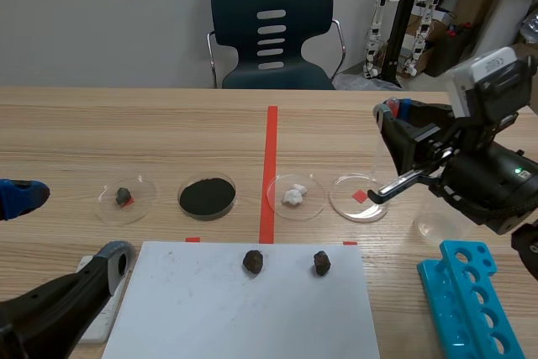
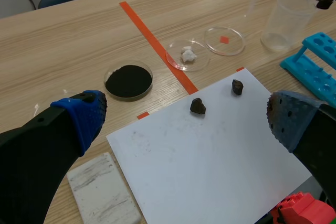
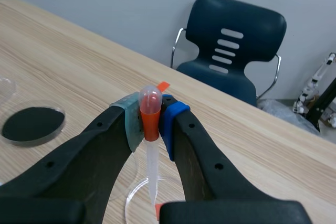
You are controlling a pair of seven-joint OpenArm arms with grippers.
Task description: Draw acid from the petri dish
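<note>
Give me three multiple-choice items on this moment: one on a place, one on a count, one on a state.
1. The pipette tip hangs above: A) the black-powder dish B) the clear dish C) the tube rack.
2. Dark rocks on the white sheet: A) one B) two C) four.
3. The left end effector is: A) open B) shut on a rock C) shut on the pipette.

Answers: 1 B, the tip points down over that dish's rim in the right wrist view. 2 B, a second rock lies beside the first. 3 A, its fingers stand wide apart with nothing between them.
</note>
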